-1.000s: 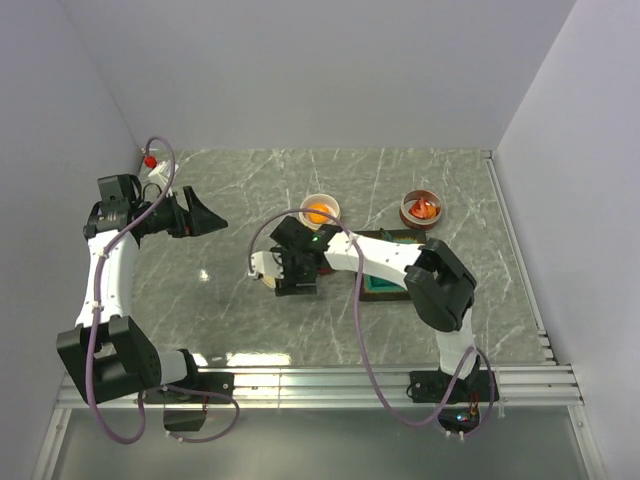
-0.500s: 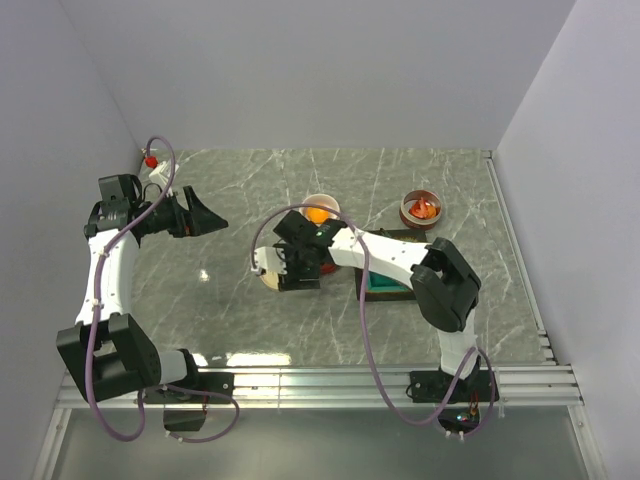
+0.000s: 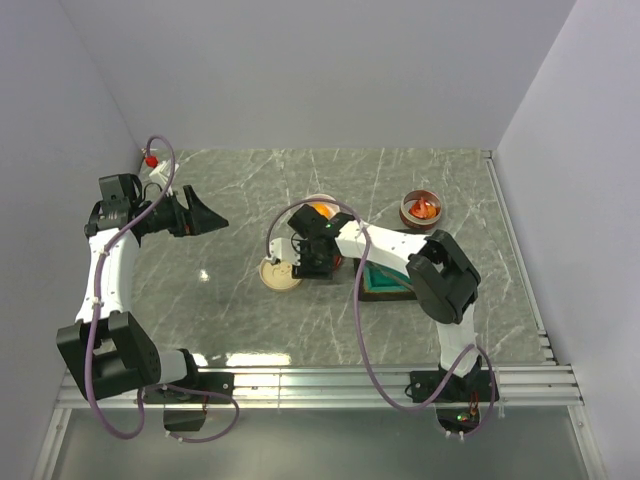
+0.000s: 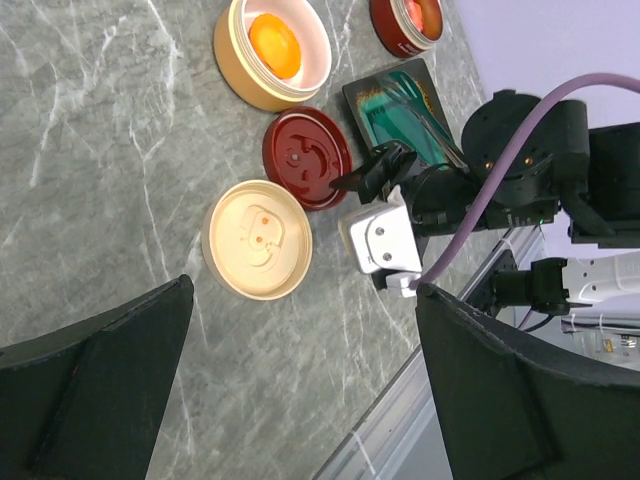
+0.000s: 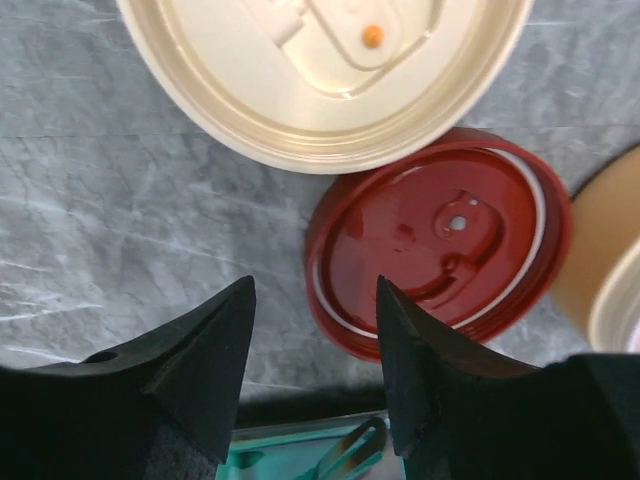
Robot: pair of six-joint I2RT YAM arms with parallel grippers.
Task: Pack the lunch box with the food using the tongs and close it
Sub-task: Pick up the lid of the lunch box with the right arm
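Observation:
The lunch box lies in parts: a cream bowl (image 3: 320, 210) with the round orange food (image 4: 274, 42) in it, and a red bowl (image 3: 422, 208) with red-orange shrimp pieces. A cream lid (image 3: 279, 273) and a red lid (image 4: 306, 158) lie upside down on the table. The silver tongs (image 4: 425, 112) lie in the teal tray (image 4: 365, 95). My right gripper (image 5: 312, 300) hangs open and empty over bare table, between the red lid (image 5: 445, 240) and the tray (image 5: 260, 465). My left gripper (image 3: 205, 215) is wide open, raised at the far left.
The marble table (image 3: 220, 300) ends in a metal rail (image 3: 320, 380) at the near edge. Walls close in the left, back and right. A red-capped fitting (image 3: 150, 160) sits in the back left corner.
My right gripper has moved right and back, off the cream lid, which now lies uncovered on the table. Its jaws have narrowed somewhat. The left arm has not moved.

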